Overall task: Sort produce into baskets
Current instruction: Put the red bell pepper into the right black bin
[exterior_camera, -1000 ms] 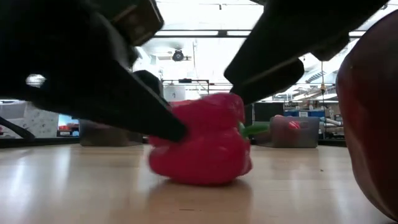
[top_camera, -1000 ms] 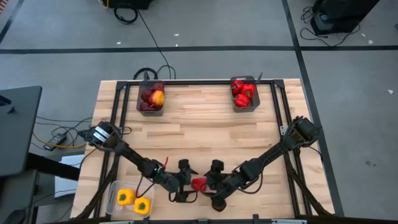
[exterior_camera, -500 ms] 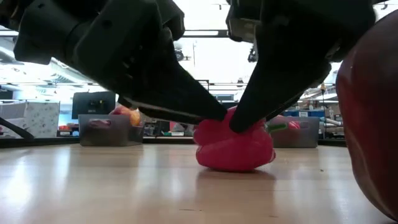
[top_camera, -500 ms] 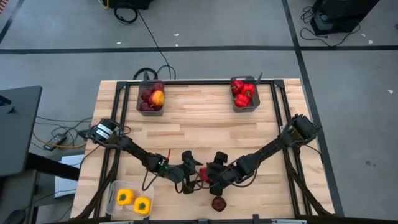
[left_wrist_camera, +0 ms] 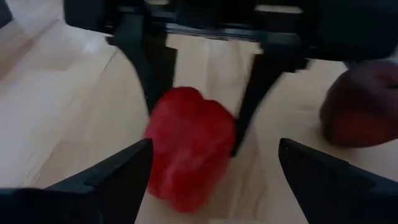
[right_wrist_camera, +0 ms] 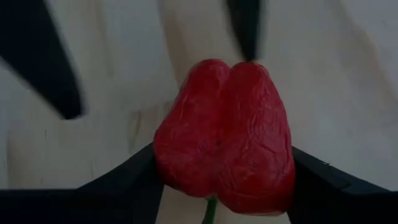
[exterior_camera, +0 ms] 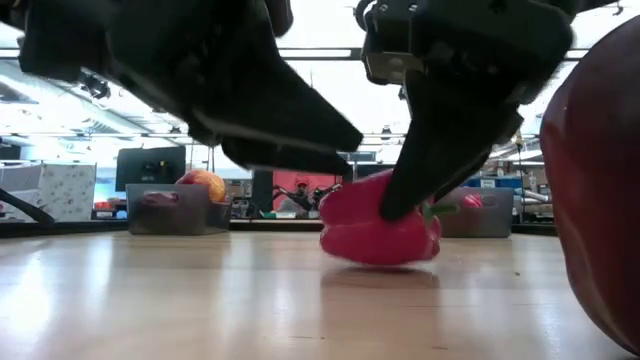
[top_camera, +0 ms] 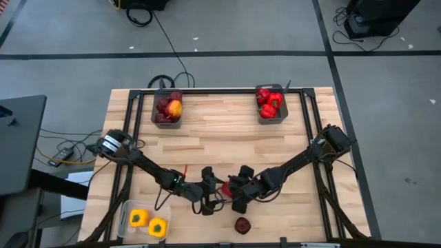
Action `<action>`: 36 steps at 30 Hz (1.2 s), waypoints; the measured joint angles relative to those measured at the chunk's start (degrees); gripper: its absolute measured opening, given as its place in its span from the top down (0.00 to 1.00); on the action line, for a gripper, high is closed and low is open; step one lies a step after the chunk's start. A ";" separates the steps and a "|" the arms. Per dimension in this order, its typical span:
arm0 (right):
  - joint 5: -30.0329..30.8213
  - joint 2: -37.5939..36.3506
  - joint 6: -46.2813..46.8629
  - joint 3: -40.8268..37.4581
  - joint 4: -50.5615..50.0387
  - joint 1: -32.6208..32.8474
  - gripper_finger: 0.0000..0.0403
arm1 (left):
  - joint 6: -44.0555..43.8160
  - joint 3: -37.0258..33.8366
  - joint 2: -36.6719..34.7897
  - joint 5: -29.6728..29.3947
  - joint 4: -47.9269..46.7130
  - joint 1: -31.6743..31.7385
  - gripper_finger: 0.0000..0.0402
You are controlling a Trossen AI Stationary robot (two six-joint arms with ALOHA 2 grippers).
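A red bell pepper lies on its side on the table, near the front edge. My right gripper is shut on it and the pepper shows large in the right wrist view. My left gripper stands open just left of the pepper, its fingers spread wide either side. Whether it touches the pepper I cannot tell. A dark maroon apple rests on the table nearer the front edge, and also shows in the left wrist view. My right gripper pinches the red pepper by its two bulging sides between its two fingers. The fingers slant down onto it from the table's right. The pepper rests on the table with its green stem pointing back toward the gripper.
At the far left a grey basket holds maroon apples and an orange one. A far-right grey basket holds red peppers. A clear basket at the front left holds two yellow peppers. Black rails frame the table's far part.
Both grippers have moved toward the table's far edge. The red pepper has slid that way between them, and the maroon apple now lies uncovered. My right gripper has tipped more steeply down and taken hold of the pepper's sides.
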 joint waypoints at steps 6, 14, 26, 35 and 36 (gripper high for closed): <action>3.76 -6.58 -0.52 0.00 -7.68 -1.68 0.34 | -0.05 -2.16 -6.72 -1.13 -5.38 0.23 0.13; 14.79 -20.85 -2.11 0.00 -25.60 -7.60 0.33 | -1.71 -14.67 -18.24 -3.54 -2.89 1.56 0.13; 16.58 -32.53 -12.19 -0.02 -38.91 -37.55 0.32 | -2.98 -25.05 -24.23 -4.48 2.58 4.59 0.13; 4.50 -31.52 -20.57 -0.79 -36.86 -58.82 0.32 | -0.15 -25.09 -24.21 1.33 1.41 7.55 0.13; 3.78 -30.98 -20.93 -1.48 -36.54 -60.21 0.32 | -0.13 -25.09 -24.21 1.91 1.54 7.75 0.13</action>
